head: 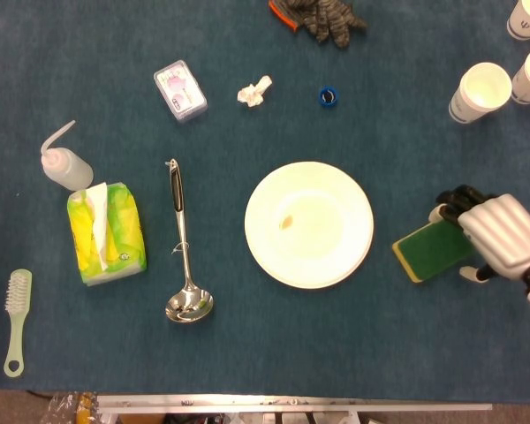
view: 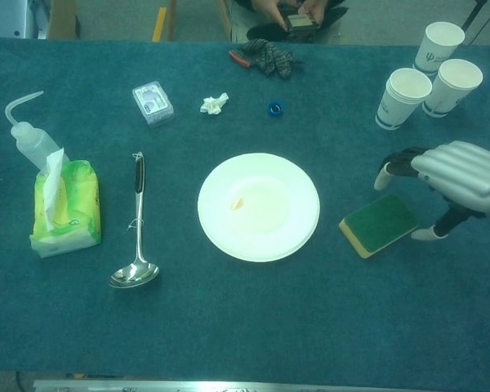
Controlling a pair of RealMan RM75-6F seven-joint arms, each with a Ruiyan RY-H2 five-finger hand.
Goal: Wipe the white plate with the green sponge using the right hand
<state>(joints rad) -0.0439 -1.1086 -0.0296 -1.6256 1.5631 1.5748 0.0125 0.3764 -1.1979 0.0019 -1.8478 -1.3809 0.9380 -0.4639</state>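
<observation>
On the blue cloth-covered table (head: 115, 353), reading from the left: the round white plate (head: 309, 224) sits near centre, flat, a small yellowish speck (head: 286, 222) on its face left of middle. At the plate's 3 o'clock, just beside the rim but apart from it, lies the green rectangular sponge with a yellow underside (head: 429, 250); green face up, long axis running from 8 o'clock up to 2 o'clock, the low end pointing toward the plate. Over the sponge's far, 2 o'clock end hovers the robot's right hand (head: 495, 233), white shell with dark fingers, spread and holding nothing; the chest view shows fingers (view: 394, 166) arched above the sponge's upper edge and the thumb (view: 431, 234) down at the table by its right corner, so the hand straddles the short axis. Cannot tell whether any fingertip touches the foam yet. The sponge lies below and toward 9 o'clock of the palm. Judgement: a short drop and a close across the short axis should secure it; the plate then lies due 9 o'clock. Left hand shows in neither view; the right is the only hand near.
</observation>
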